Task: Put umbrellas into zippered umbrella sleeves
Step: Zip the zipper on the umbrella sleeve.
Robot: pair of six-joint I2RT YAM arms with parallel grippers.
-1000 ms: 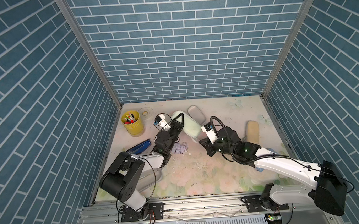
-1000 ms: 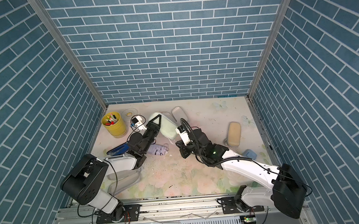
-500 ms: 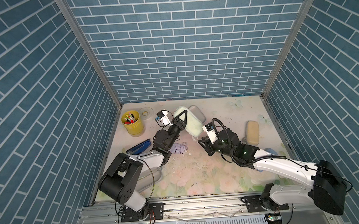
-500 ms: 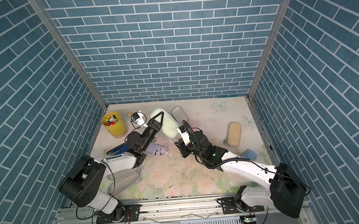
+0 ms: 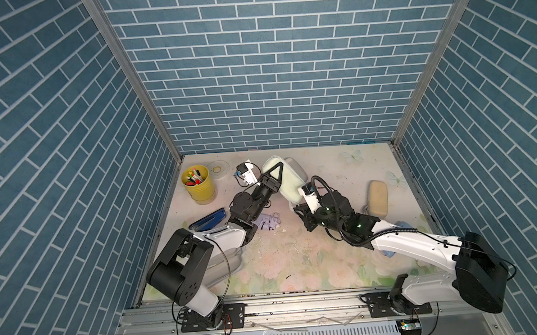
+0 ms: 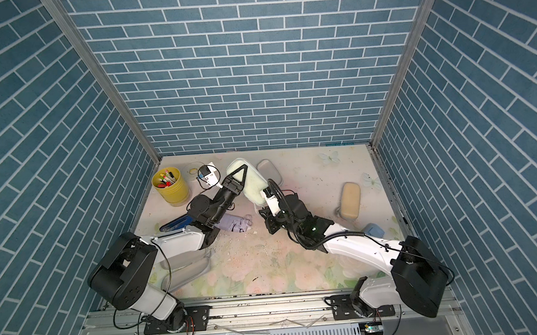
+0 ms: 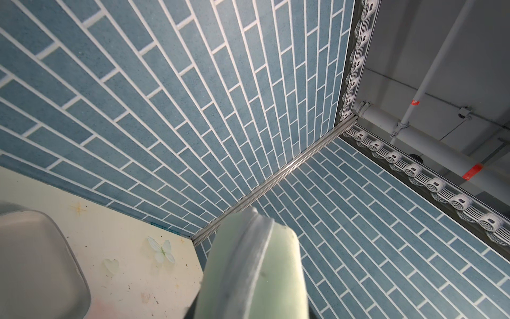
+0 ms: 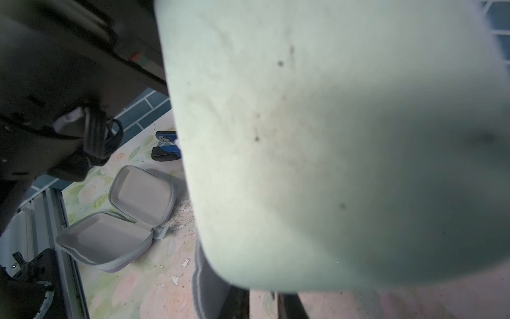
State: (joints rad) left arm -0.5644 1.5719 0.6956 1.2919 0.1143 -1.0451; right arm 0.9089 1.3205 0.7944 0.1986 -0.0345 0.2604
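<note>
R gripper (image 5: 298,208) sits at near end of mint sleeve (image 5: 289,181), jaws nearly shut. L gripper (image 5: 277,171), clamped on that sleeve at far centre, has tipped it up & back vs. a sec ago. Looks like bracing it for zip work.

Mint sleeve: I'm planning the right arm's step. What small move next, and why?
Probably nudge the right gripper onto the zip band at the near end of the mint sleeve: the left gripper holds it up, and the right seems to grip nothing.
</note>
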